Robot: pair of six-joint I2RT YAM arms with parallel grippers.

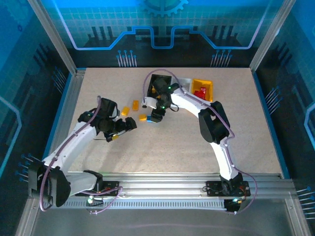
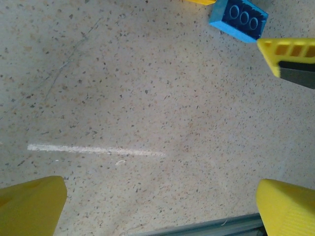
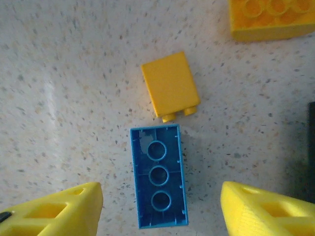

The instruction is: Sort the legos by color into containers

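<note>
A light blue lego lies upside down on the table, its hollow underside up, between the two fingers of my open right gripper, untouched by either. Just beyond it lies a yellow-orange lego on its side, and another yellow-orange lego sits upside down at the far right. From above, my right gripper hovers over the blue lego. My left gripper is open over bare table, left of that blue lego. The black bin, white bin and yellow-orange bin stand in a row behind.
Red legos lie in the yellow-orange bin. Two more yellow-orange legos rest on the table left of the right gripper. The right arm crosses in front of the white bin. A metal rail runs along the near edge.
</note>
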